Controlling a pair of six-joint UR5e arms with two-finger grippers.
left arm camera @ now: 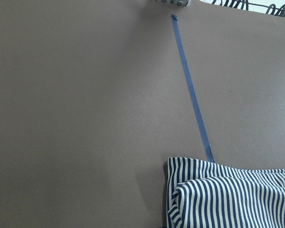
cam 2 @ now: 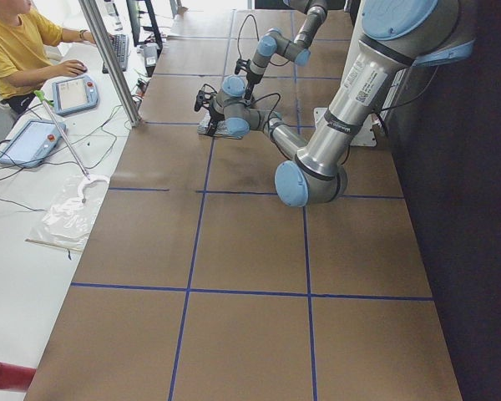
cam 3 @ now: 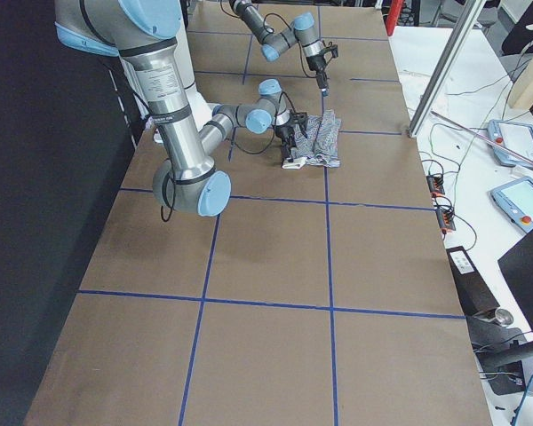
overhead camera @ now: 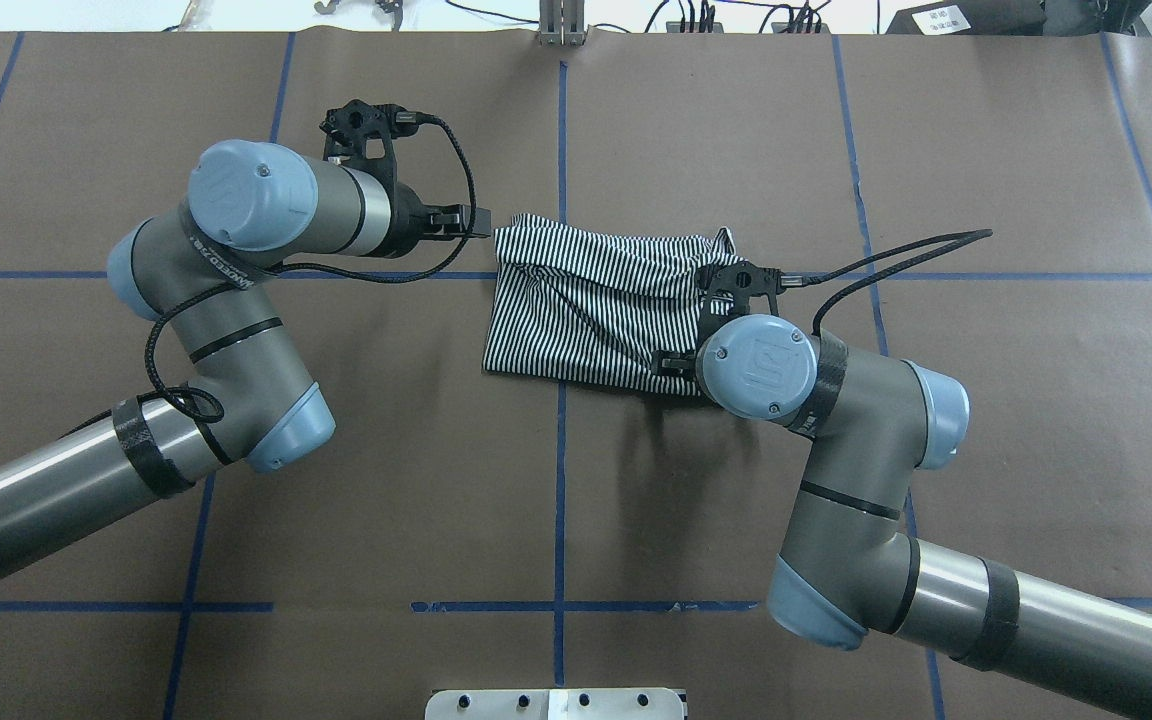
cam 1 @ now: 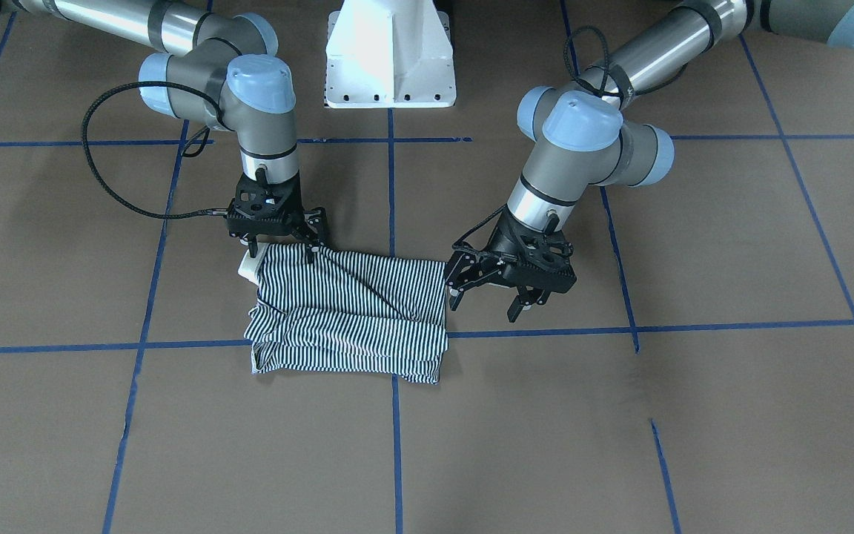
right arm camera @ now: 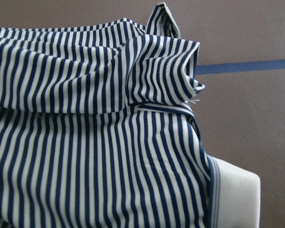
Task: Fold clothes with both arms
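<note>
Striped polo shirt point(cam 1: 345, 319), roughly folded, lies between the two grippers. Left gripper point(cam 1: 485, 305) spread, just beside its edge. Right gripper point(cam 1: 283, 249) spread over the collar corner. Fold apparently laid; next fold needs fresh corner grasps.

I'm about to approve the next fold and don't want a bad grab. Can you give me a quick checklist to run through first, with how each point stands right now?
1. Left hand open and empty: ok. Its jaws are spread beside the polo shirt, holding nothing.
2. Right hand gripping cloth: cannot tell. It sits at the collar-end corner and its jaws look spread.
3. Collar tucked inside the fold: not ok. It pokes out past the striped cloth.
4. Cloth lying flat: not ok. There are diagonal ridges, and one hemmed tip stands up.
5. Hands at opposite ends of the shirt: ok.
</note>
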